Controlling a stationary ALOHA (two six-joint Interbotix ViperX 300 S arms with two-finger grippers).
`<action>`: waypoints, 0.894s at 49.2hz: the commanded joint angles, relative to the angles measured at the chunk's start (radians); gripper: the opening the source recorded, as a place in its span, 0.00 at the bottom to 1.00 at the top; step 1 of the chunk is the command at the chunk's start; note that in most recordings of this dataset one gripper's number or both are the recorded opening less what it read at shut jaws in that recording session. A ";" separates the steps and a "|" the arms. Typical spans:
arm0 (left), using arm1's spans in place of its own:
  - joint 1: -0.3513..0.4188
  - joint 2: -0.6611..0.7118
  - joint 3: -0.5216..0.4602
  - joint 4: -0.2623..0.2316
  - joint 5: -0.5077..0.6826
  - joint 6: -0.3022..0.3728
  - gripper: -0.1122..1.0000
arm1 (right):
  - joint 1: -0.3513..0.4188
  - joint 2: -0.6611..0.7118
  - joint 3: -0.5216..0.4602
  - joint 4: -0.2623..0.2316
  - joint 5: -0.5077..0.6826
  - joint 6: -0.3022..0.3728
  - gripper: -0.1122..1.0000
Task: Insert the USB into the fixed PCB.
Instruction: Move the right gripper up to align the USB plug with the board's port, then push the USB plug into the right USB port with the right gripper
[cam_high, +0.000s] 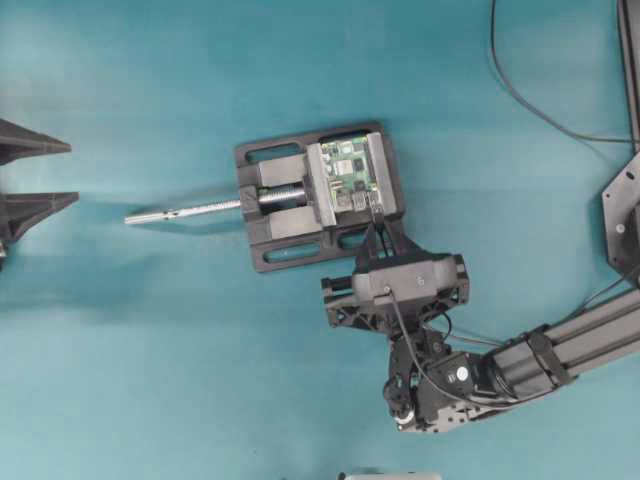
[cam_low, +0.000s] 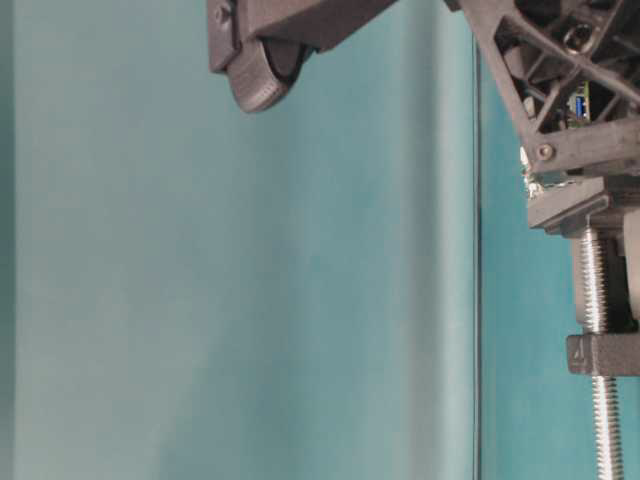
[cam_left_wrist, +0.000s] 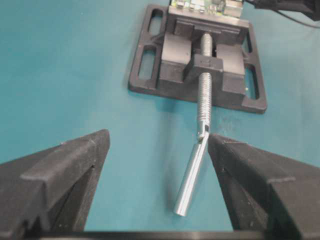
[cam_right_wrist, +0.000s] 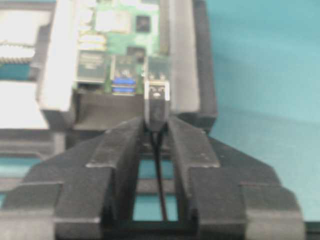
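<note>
The USB (cam_right_wrist: 156, 100), pinched in the narrowly closed right claw (cam_right_wrist: 156, 127) with its metal tip at the fixed PCB (cam_right_wrist: 125, 37) edge beside the blue ports, could jam or twist if pushed slightly off-line, while the left claw (cam_left_wrist: 157, 165) hangs wide open and empty.

One of nearly everything is sitting on the teal table.

I'm counting one black vise (cam_high: 300, 200), one green PCB (cam_high: 350, 172), one USB (cam_right_wrist: 156, 102), two grippers (cam_high: 376, 222) (cam_left_wrist: 157, 165), and one loose thin cable (cam_high: 530, 95) trailing.

Black vise (cam_high: 290, 215), screw rod (cam_high: 185, 211), teal table (cam_high: 120, 350).
</note>
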 joint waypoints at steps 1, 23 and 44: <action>0.002 0.008 -0.011 0.003 -0.005 -0.003 0.95 | -0.018 -0.046 -0.017 -0.018 -0.005 0.002 0.29; 0.002 0.008 -0.011 0.005 -0.005 -0.003 0.95 | -0.032 -0.046 -0.008 -0.018 -0.005 0.003 0.29; 0.002 0.008 -0.011 0.003 -0.005 -0.003 0.95 | -0.069 -0.046 -0.014 -0.020 -0.005 0.002 0.29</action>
